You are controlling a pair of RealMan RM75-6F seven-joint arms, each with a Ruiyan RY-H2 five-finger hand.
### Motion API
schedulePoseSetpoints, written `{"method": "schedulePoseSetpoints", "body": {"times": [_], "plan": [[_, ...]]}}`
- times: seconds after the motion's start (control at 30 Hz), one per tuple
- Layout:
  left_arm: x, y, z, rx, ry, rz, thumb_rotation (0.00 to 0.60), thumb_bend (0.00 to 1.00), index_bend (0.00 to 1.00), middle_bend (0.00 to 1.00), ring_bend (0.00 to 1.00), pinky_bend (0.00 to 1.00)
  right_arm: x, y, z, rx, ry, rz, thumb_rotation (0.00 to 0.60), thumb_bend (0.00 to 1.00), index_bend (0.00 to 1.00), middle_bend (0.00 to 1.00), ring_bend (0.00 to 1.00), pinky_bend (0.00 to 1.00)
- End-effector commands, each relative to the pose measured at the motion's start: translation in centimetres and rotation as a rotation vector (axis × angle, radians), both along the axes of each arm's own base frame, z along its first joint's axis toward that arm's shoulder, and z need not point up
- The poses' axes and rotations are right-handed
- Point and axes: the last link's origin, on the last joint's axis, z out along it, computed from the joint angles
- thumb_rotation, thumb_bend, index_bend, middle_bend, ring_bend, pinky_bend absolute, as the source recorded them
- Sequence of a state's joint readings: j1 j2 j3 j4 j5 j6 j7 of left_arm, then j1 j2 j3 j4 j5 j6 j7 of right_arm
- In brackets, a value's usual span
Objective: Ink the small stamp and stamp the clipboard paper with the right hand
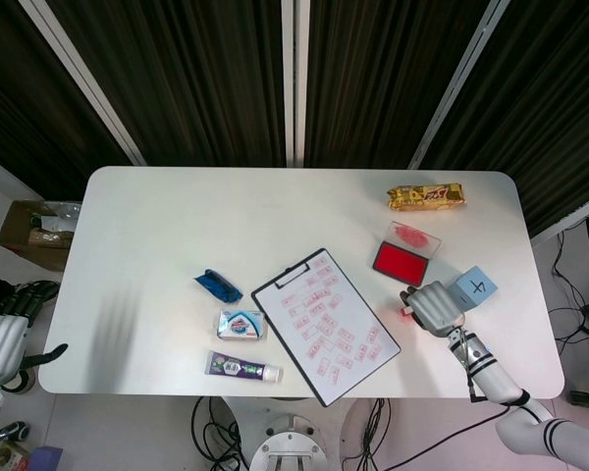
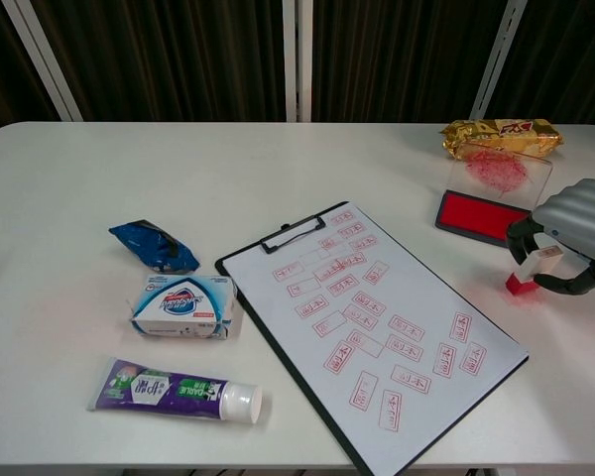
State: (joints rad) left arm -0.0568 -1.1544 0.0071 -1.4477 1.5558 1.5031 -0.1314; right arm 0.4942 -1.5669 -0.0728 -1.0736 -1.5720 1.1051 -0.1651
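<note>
The small stamp (image 2: 525, 271), white with a red base, stands upright with its base on the table just right of the clipboard (image 2: 377, 327). My right hand (image 2: 570, 233) curls over it and grips it between the fingers. From the head view the right hand (image 1: 434, 306) hides most of the stamp (image 1: 406, 310). The clipboard (image 1: 324, 324) paper carries several red stamp marks. The open red ink pad (image 2: 479, 215) lies just behind the hand, its clear lid (image 2: 496, 169) beyond it. My left hand (image 1: 5, 329) hangs off the table's left edge, holding nothing.
A gold snack pack (image 2: 500, 134) lies at the back right. Left of the clipboard are a blue packet (image 2: 154, 246), a soap box (image 2: 183, 305) and a toothpaste tube (image 2: 174, 389). A blue note card (image 1: 476, 287) sits right of the hand.
</note>
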Motion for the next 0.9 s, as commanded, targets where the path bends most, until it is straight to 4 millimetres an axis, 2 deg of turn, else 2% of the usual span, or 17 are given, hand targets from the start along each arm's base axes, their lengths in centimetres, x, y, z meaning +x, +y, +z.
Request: {"method": "schedulePoseSetpoints", "body": {"times": [0.03,0.3,0.6,0.9], "plan": [[-0.02,0.00,0.02,0.000,0.000,0.001,0.600,0.00,0.17,0.16,0.16,0.25,-0.09,0.02,-0.09,0.007,0.004,-0.006,0.600,0.33,0.80,0.68,0.75,0.90],[-0.04,0.03,0.09,0.003,0.000,-0.001,0.600,0.00,0.16,0.17,0.16,0.25,0.07,-0.06,-0.21,0.011,0.001,-0.004,0.600,0.30,0.70,0.59,0.74,0.90],[-0.07,0.03,0.11,0.001,-0.002,0.002,0.600,0.00,0.16,0.17,0.16,0.25,0.19,-0.06,-0.27,0.020,0.007,-0.004,0.600,0.28,0.65,0.54,0.73,0.90],[0.02,0.11,0.10,-0.001,-0.001,0.000,0.600,0.00,0.16,0.16,0.16,0.25,0.19,0.01,-0.16,0.025,0.005,-0.008,0.600,0.26,0.56,0.43,0.72,0.90]]}}
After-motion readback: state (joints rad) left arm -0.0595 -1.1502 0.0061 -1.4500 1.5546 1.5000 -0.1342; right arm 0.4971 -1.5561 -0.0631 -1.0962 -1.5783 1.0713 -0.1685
